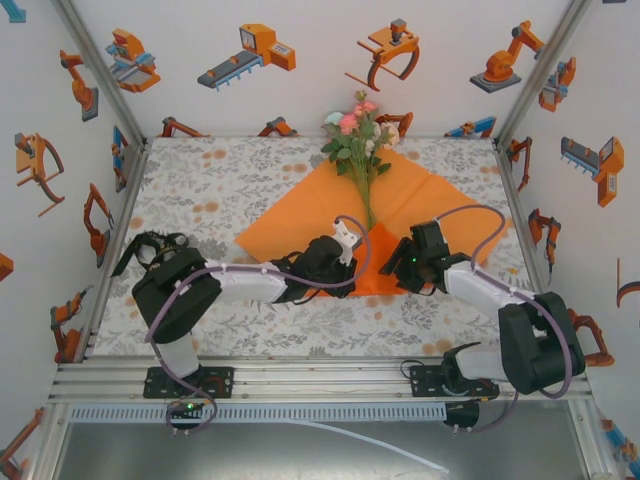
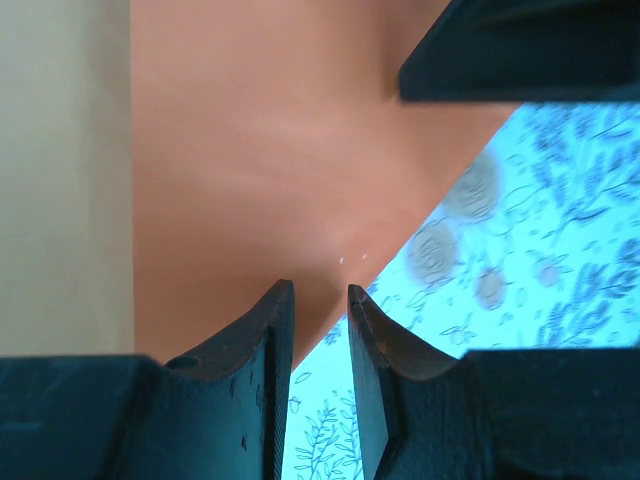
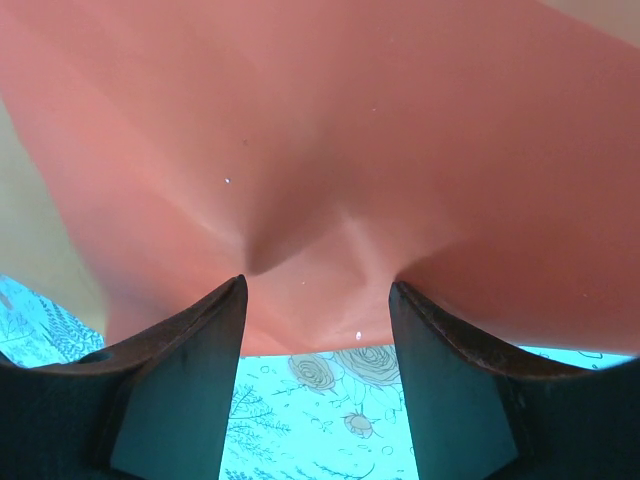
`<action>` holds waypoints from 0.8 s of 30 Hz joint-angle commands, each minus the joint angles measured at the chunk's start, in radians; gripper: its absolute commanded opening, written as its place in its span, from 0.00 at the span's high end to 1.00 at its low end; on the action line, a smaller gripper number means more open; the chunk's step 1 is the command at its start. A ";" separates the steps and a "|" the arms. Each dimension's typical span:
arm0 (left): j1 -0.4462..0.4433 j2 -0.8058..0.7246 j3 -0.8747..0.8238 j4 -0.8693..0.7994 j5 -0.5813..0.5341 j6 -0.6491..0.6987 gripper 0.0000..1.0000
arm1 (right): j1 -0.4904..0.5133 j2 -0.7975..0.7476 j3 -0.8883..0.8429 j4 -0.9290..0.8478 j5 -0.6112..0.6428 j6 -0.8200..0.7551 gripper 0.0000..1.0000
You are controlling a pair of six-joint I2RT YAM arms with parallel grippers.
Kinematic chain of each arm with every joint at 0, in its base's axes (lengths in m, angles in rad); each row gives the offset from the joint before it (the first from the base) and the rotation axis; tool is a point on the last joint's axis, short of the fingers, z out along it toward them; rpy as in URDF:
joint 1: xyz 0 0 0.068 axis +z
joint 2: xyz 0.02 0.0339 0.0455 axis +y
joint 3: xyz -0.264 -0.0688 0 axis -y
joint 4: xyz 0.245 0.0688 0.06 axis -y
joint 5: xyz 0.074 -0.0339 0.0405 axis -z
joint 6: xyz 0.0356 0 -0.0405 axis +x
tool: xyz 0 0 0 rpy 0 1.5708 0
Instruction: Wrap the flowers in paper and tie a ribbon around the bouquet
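The orange paper (image 1: 300,215) lies as a diamond on the tablecloth. The flowers (image 1: 358,135) rest along its middle, pink and peach blooms toward the back wall and stems pointing at me. At the paper's near corner a flap (image 1: 378,255) stands raised between my two grippers. My left gripper (image 1: 347,240) is beside it; in the left wrist view the left gripper (image 2: 320,290) has a narrow gap showing only tablecloth, the paper (image 2: 260,150) edge just beyond. My right gripper (image 3: 318,285) has jaws set wide, holding nothing, the paper (image 3: 320,120) just beyond its fingertips. The black ribbon (image 1: 140,248) lies heaped at the left.
A floral tablecloth (image 1: 200,180) covers the table inside white walls printed with robot pictures. A metal rail (image 1: 320,380) runs along the near edge with both arm bases on it. Purple-grey cables (image 1: 470,215) loop over each arm.
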 commanded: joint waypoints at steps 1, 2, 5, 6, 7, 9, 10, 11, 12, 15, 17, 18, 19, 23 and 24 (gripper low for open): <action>0.005 -0.005 0.014 -0.042 -0.010 -0.030 0.65 | 0.000 0.005 0.030 -0.022 0.053 -0.018 0.44; 0.011 -0.004 0.011 -0.047 -0.022 -0.030 0.63 | 0.000 0.004 0.029 -0.025 0.058 -0.020 0.44; 0.035 -0.004 0.000 -0.063 -0.051 -0.051 0.59 | -0.013 -0.002 0.029 -0.046 0.066 -0.032 0.44; 0.046 -0.002 -0.002 -0.070 -0.053 -0.064 0.58 | -0.023 -0.007 0.030 -0.058 0.069 -0.040 0.44; 0.054 0.002 -0.004 -0.074 -0.050 -0.071 0.58 | -0.034 -0.012 0.030 -0.070 0.074 -0.045 0.44; 0.069 0.014 -0.006 -0.084 -0.043 -0.087 0.58 | -0.066 -0.023 0.027 -0.094 0.082 -0.058 0.44; 0.073 0.020 -0.008 -0.091 -0.043 -0.092 0.58 | -0.084 -0.032 0.023 -0.102 0.081 -0.066 0.44; 0.077 0.028 -0.008 -0.095 -0.044 -0.099 0.58 | -0.106 -0.042 0.016 -0.109 0.079 -0.075 0.44; 0.080 0.036 -0.014 -0.093 -0.041 -0.107 0.59 | -0.128 -0.052 0.010 -0.116 0.076 -0.084 0.43; 0.087 0.047 -0.029 -0.086 -0.038 -0.126 0.60 | -0.186 -0.088 -0.007 -0.132 0.072 -0.119 0.43; 0.089 0.045 -0.030 -0.087 -0.039 -0.130 0.60 | -0.227 -0.108 -0.015 -0.142 0.070 -0.132 0.43; 0.090 0.043 -0.032 -0.087 -0.042 -0.131 0.60 | -0.249 -0.116 -0.020 -0.144 0.068 -0.139 0.42; 0.090 0.041 -0.034 -0.087 -0.045 -0.133 0.60 | -0.268 -0.120 -0.025 -0.145 0.069 -0.142 0.43; 0.092 0.035 -0.041 -0.083 -0.049 -0.138 0.60 | -0.351 -0.125 -0.050 -0.156 0.068 -0.147 0.42; 0.092 0.034 -0.045 -0.077 -0.049 -0.138 0.60 | -0.370 -0.125 -0.056 -0.162 0.069 -0.143 0.42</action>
